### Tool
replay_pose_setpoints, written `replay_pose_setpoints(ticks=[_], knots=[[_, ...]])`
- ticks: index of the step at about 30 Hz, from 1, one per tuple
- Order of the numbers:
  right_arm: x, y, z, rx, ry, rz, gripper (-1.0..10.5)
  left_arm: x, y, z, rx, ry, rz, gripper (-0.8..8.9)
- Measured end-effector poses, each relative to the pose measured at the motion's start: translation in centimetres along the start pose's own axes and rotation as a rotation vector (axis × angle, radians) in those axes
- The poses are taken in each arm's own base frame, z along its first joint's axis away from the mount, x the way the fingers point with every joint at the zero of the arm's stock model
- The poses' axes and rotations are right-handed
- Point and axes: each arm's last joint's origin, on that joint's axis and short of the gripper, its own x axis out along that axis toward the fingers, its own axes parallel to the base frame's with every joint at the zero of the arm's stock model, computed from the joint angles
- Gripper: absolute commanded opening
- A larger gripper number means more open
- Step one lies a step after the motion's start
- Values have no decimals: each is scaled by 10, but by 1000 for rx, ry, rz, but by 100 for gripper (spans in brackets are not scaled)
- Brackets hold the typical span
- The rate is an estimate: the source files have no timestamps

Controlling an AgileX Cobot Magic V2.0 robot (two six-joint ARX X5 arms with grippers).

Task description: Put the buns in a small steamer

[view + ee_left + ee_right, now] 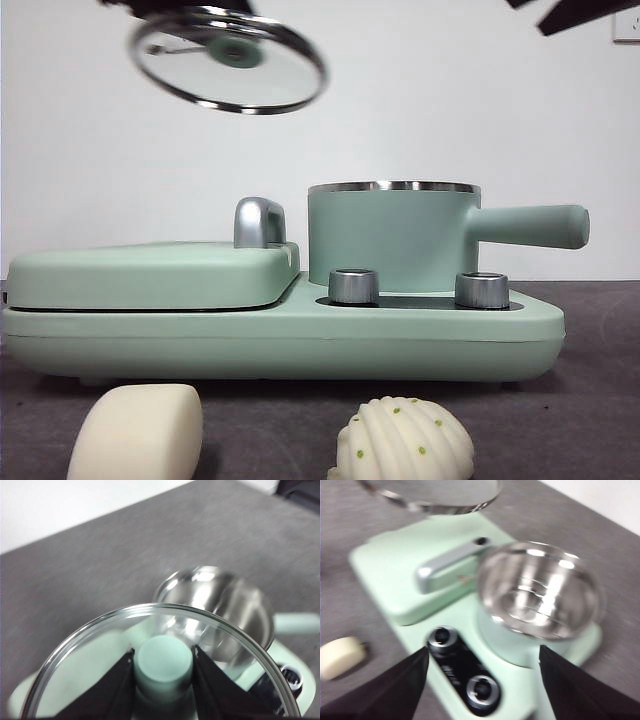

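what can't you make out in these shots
- Pot inside: hidden by its own wall in the front view; both wrist views are blurred.
- Smooth bun and ridged bun: bottoms cut off by the front view's lower edge.
- Knob labels: blurred in the right wrist view.
- Left gripper, shut on the lid: cut off by the front view's top edge.

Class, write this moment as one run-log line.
left gripper: shut on lid, held in air | right gripper: open above pot | pot: uncovered, empty | buns: on table

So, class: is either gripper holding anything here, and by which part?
The left gripper holds the round glass lid by its mint-green knob, jaws on either side. The right gripper is open and empty.
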Motion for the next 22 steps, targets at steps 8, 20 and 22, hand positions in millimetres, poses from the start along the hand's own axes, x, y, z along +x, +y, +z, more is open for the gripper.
replay_pose_setpoints(ticks=[8, 20, 22], knots=[[48, 39, 3, -124, 123, 203, 364, -30, 14, -8, -30, 23, 73, 11], [124, 98, -12, -253, 257, 446, 388, -47, 28, -7, -20, -15, 143, 10], [134, 107, -17, -268, 280, 473, 388, -48, 30, -7, -20, -15, 151, 10]])
